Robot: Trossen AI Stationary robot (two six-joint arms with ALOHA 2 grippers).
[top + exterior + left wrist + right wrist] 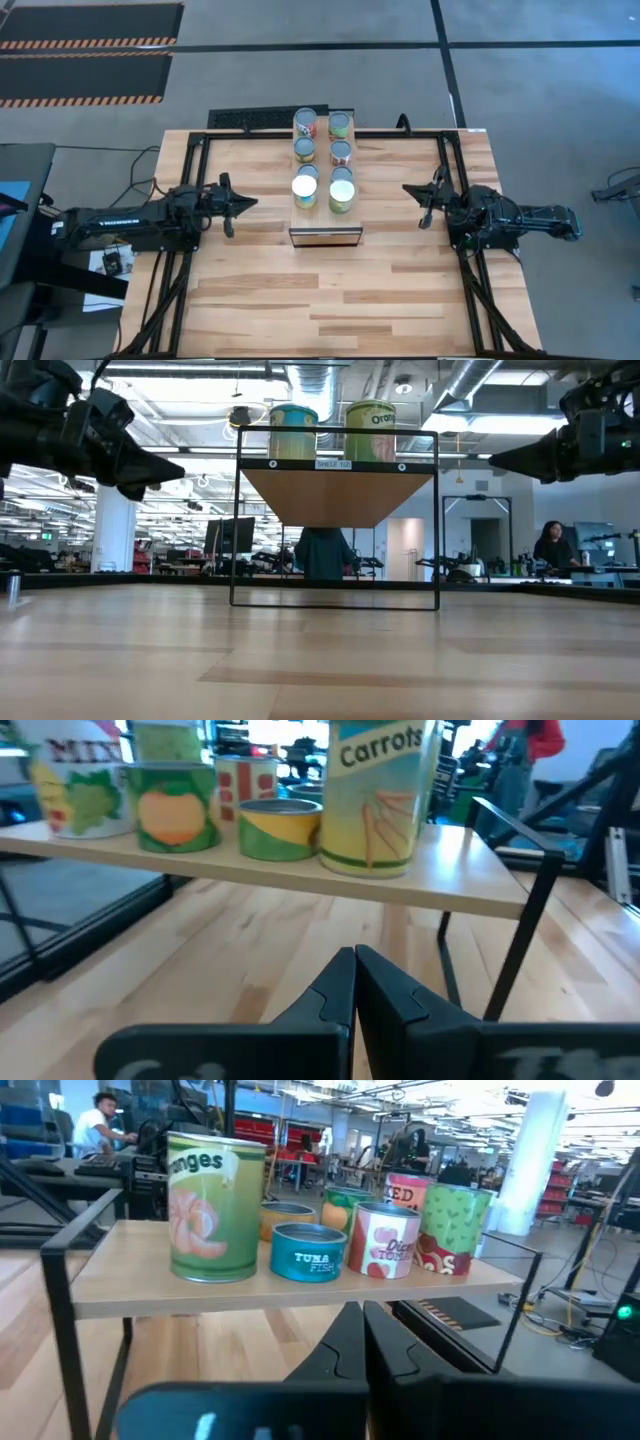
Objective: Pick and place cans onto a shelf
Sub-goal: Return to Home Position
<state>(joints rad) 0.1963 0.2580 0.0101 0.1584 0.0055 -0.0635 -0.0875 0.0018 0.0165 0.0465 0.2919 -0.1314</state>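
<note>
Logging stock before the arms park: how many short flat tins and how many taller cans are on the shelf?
Short flat tins: 2 (tuna tin, yellow-green tin)
Taller cans: 6 (Oranges can, tomatoes can, green-and-red can, Carrots can, green fruit can, Mixed can)
Total: 8 on the shelf

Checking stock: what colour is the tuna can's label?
Teal tuna can, white lettering; clearest in right wrist view.

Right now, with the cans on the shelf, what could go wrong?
1. The left pincer and right pincer, both shut, point at the shelf at roughly shelf-top height; any inward drift could strike it.
2. The Carrots can and Oranges can stand near the shelf's front end, likeliest to fall.
</note>
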